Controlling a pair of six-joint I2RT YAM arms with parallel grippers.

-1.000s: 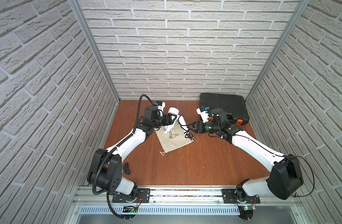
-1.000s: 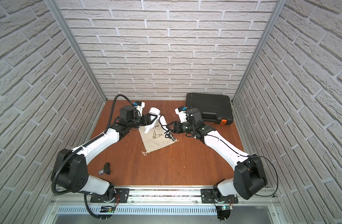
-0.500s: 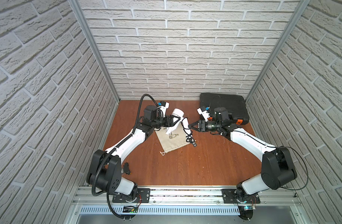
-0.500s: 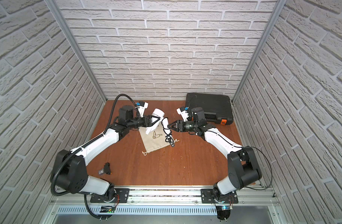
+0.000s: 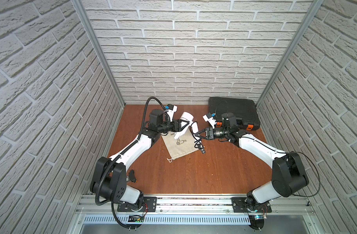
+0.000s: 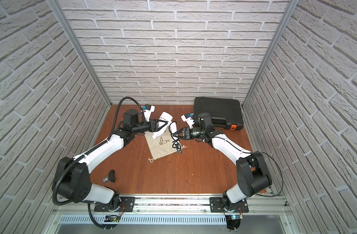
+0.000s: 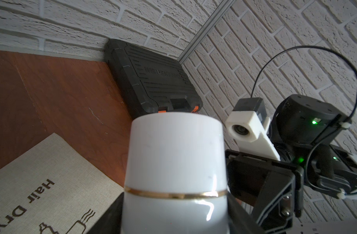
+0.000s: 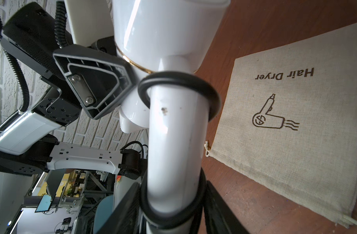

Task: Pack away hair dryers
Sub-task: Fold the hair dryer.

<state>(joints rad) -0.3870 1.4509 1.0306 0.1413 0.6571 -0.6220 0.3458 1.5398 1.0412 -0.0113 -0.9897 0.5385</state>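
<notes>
Left wrist: hair dryer (image 7: 173, 158) partly offscreen

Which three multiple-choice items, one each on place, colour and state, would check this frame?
1. Where is the black case? A. far right corner B. centre C. near left edge
2. The cord round the handle of the hair dryer is: A. white B. black C. orange
3. The hair dryer is: A. bagged B. lying loose C. gripped by the left gripper
1A, it sits by the back wall, right side; 2B, black loops circle the white handle; 3C, jaws clamp its barrel.
</notes>
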